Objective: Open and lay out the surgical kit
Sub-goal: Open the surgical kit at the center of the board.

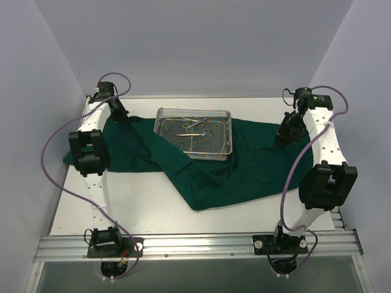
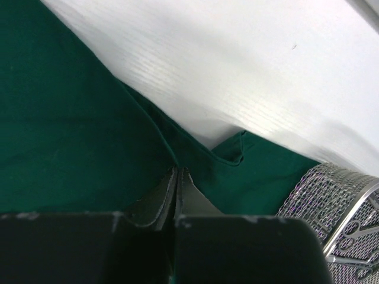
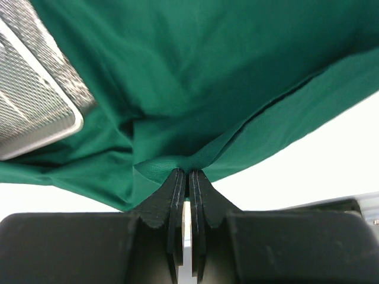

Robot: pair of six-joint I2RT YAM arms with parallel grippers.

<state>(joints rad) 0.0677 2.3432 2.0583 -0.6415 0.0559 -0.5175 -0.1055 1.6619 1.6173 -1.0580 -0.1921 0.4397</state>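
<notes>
Drape lies open under the tray; left end effector and right end effector clamp its opposite ends, apparently to stretch it flat.

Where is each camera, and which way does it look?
Top camera: high behind the robot, looking down on table, green cloth, wire tray; left arm and right arm show.
Left wrist: rides that arm, looks along the cloth toward the tray; left gripper pinches cloth.
Right wrist: rides its arm, looks across the cloth; right gripper pinches its edge.
Wrist views share cloth and tray.
</notes>
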